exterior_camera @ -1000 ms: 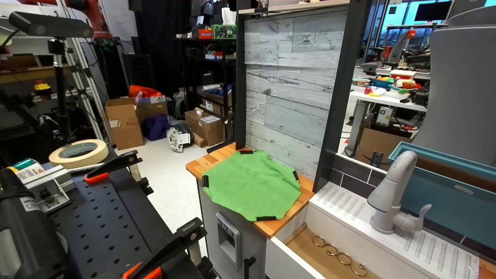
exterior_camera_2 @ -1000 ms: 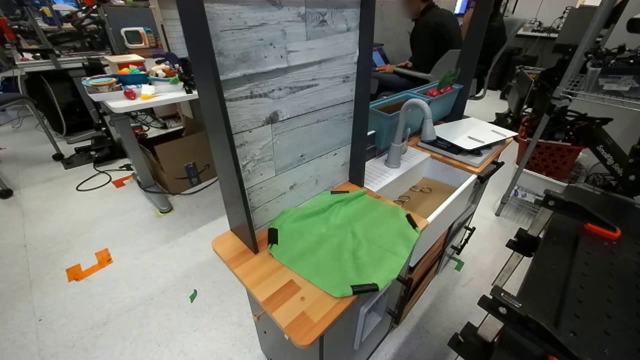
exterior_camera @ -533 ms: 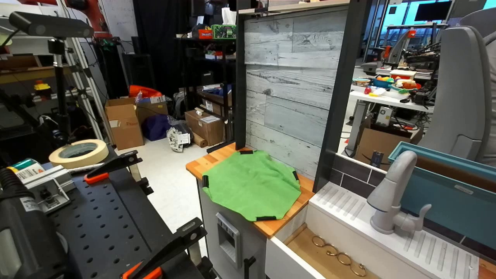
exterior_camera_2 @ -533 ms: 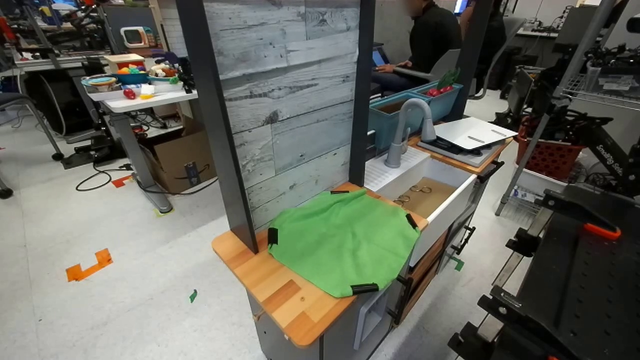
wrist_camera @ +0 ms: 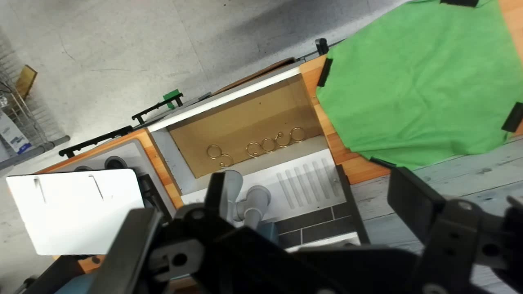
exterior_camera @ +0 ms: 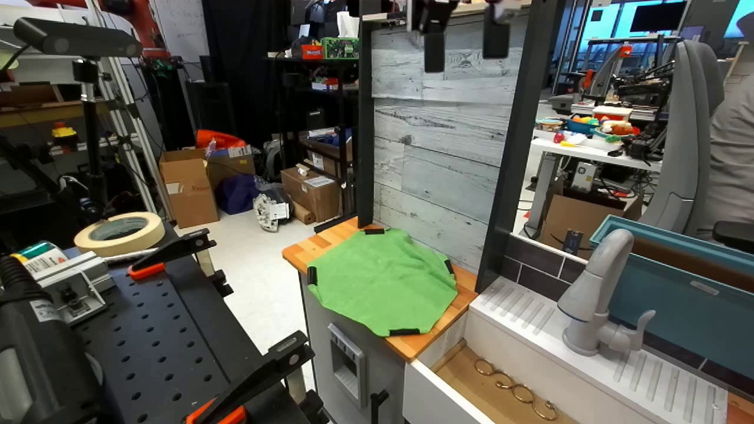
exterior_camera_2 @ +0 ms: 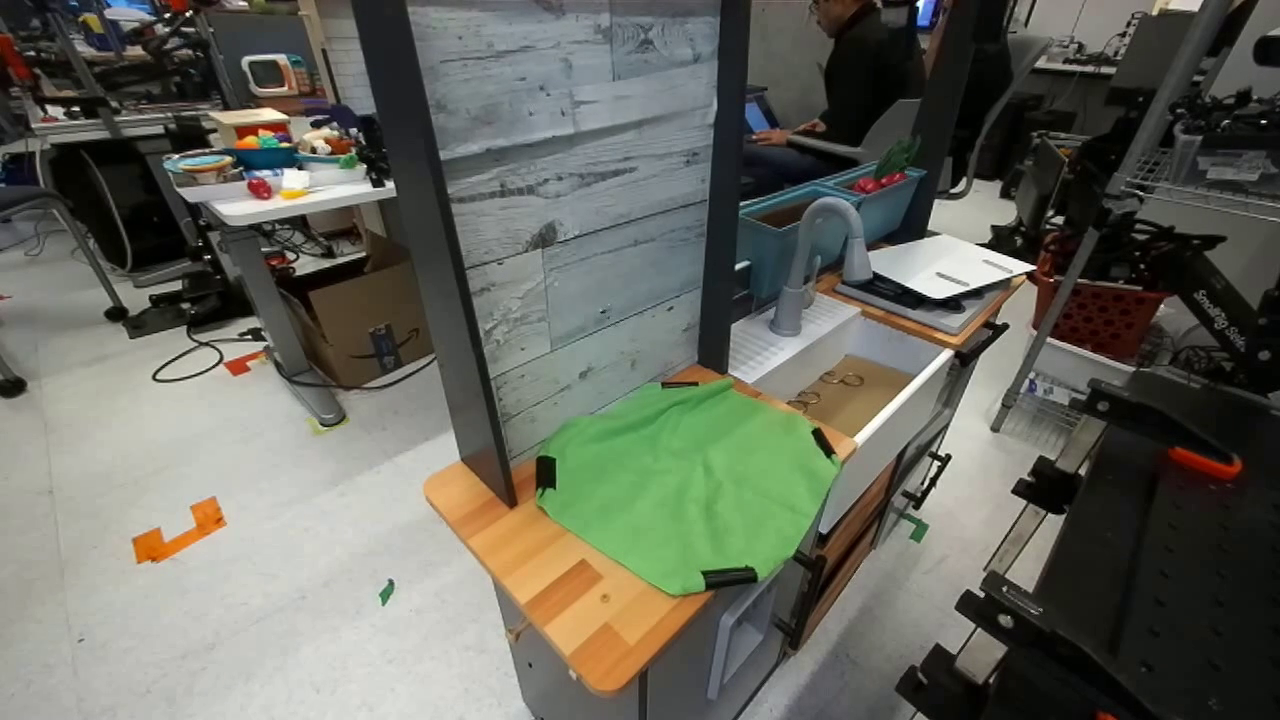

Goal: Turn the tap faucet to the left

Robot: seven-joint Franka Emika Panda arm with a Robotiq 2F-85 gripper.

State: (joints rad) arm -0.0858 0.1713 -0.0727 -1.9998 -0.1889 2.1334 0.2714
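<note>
The arched, pale-grey tap faucet (exterior_camera: 597, 294) stands on the sink's (exterior_camera: 436, 396) ledge (exterior_camera: 530, 318), before a teal planter (exterior_camera: 677, 294). Gold rings (exterior_camera: 502, 386) lie in the sink, green cloth (exterior_camera: 386, 282) on the counter (exterior_camera: 304, 248). The spread tool (exterior_camera: 465, 62) partly hides the faucet in the wrist view.

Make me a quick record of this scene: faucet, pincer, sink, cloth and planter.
faucet: pale grey, standing on the white ribbed ledge
pincer: open, raised, apart from the faucet
sink: gold-coloured curled wire pieces on its bottom
cloth: green, black strips at its edge, on the wooden counter
planter: teal, behind the faucet
</note>
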